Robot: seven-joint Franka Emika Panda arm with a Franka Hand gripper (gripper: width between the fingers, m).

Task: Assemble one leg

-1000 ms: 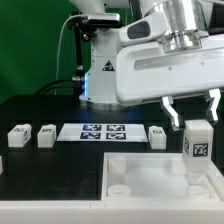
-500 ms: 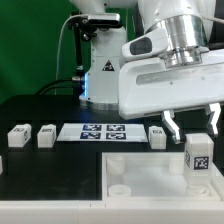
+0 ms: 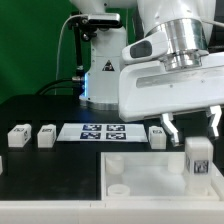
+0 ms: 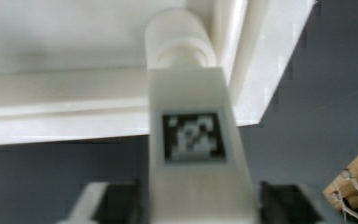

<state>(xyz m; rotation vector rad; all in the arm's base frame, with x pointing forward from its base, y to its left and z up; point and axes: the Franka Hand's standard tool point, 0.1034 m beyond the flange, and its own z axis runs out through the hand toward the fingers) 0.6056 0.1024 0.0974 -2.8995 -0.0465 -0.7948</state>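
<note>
Black table (image 3: 40, 112); both views show tag (image 4: 195, 133) on leg (image 4: 190, 60).

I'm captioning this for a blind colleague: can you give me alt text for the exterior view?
The arm's tool hangs just above an upright white tagged leg at the exterior view's right end of a large flat white piece. Behind, three spare legs and the marker board sit in a row on the black table.
</note>
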